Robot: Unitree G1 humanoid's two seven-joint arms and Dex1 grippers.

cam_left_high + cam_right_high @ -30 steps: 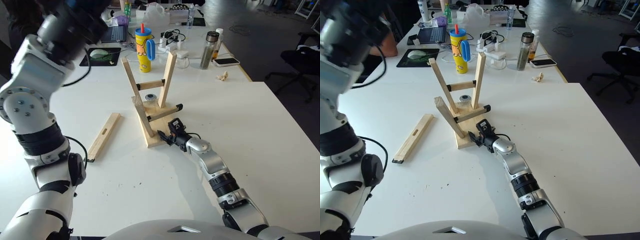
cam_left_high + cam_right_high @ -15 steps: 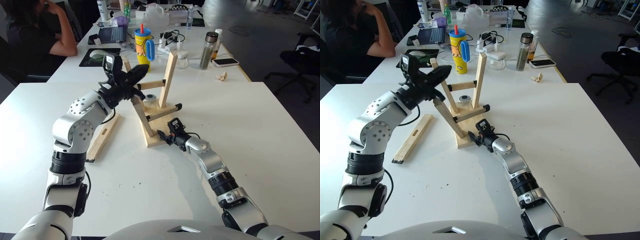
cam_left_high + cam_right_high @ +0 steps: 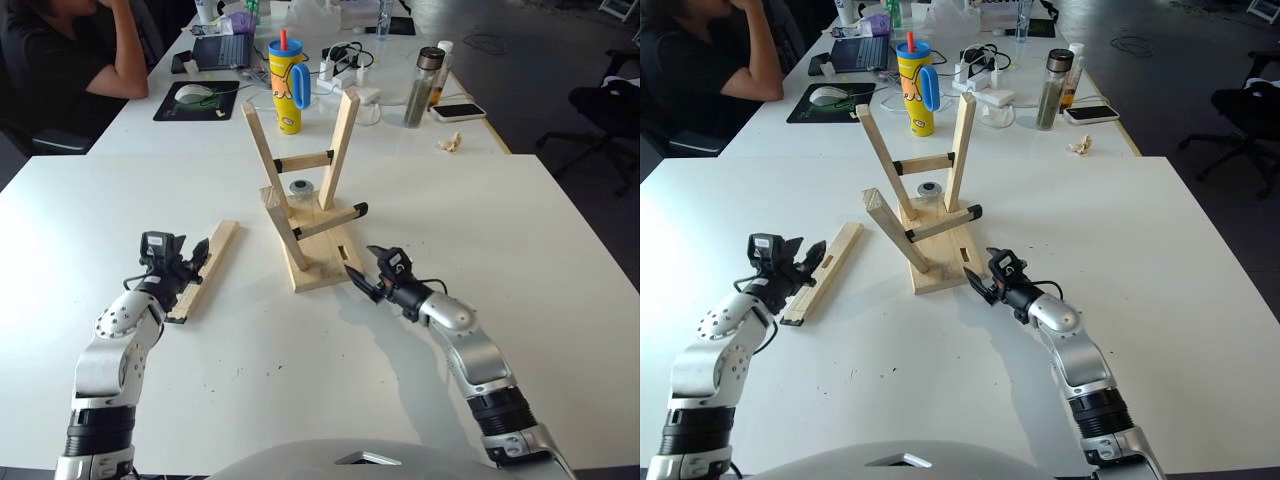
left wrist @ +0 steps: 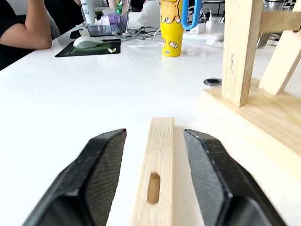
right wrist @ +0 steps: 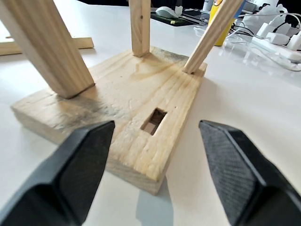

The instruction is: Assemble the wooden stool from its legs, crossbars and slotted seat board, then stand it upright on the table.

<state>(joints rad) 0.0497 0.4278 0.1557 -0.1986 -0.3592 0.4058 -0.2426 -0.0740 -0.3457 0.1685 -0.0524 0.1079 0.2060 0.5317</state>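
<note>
- The left tool (image 4: pixel 154 141) has swung down from above the stool toward the desk (image 3: pixel 560 230). It now hovers about half open above the loose slotted leg (image 3: pixel 212 262), not yet closed on it.
- That leg lies flat at about 9 o'clock of the seat board (image 3: pixel 325 265), apart from it.
- The right tool (image 3: pixel 366 270) has backed off the board's corner to about 5 o'clock. It is wide open and empty, facing the empty slot (image 5: pixel 153 120).
- Three legs and two crossbars already stand in the upturned board, so fetching the fourth leg looks like the next step.
- The yellow cup (image 3: pixel 288 85) at 12 o'clock bears a cartoon figure. No lettering can be read on the wooden parts.
</note>
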